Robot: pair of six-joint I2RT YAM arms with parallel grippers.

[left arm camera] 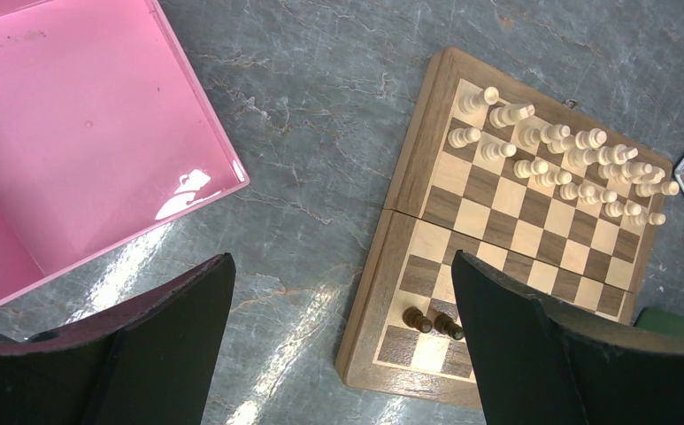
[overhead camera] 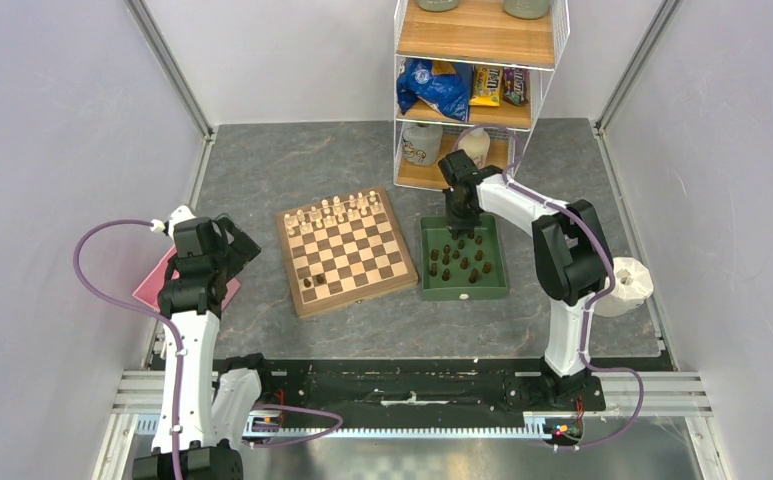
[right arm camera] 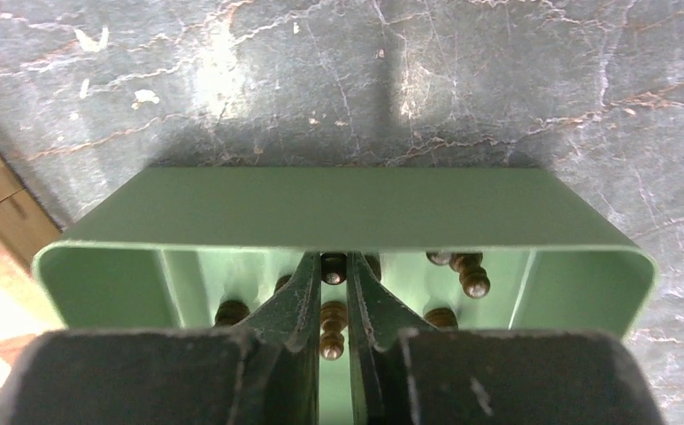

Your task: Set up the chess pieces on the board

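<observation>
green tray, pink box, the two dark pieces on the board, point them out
green tray (overhead camera: 442,292): top external view, near wall
pink box (left arm camera: 81,133): left wrist view, its floor
dark pieces (left arm camera: 417,320): left wrist view, on the left piece

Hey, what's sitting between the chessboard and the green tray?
Nothing: only a narrow strip of bare grey table separates the board from the green tray, seen in the top external view.
</observation>
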